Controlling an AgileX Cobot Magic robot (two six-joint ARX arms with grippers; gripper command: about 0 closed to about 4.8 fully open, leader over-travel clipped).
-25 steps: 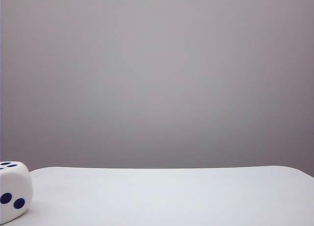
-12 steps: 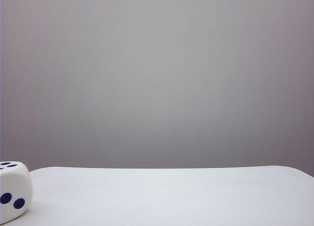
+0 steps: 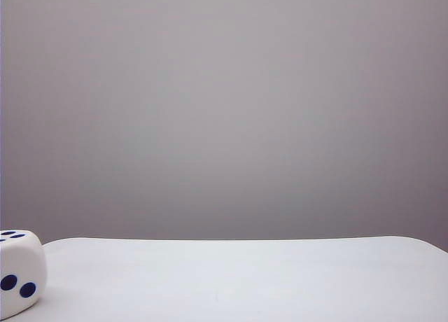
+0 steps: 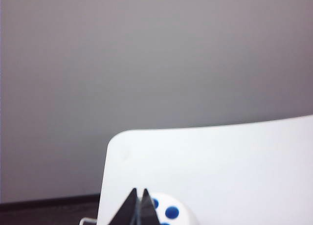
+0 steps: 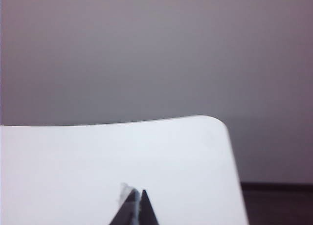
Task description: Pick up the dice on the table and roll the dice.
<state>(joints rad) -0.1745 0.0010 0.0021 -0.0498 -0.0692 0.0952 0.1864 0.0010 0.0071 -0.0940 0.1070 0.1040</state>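
At the far left edge of the exterior view the dice point(image 3: 19, 273) rests on the white table point(image 3: 245, 280), partly cut off by the frame, with two dark blue pips on its side face. Neither arm shows in that view. In the left wrist view the left gripper point(image 4: 138, 208) has its jaws pressed together, empty, with the dice point(image 4: 168, 213) just beyond the tips; whether they touch it is hard to judge. In the right wrist view the right gripper point(image 5: 137, 208) likewise has its jaws together, holding nothing, well above bare table point(image 5: 73, 161) near a rounded corner.
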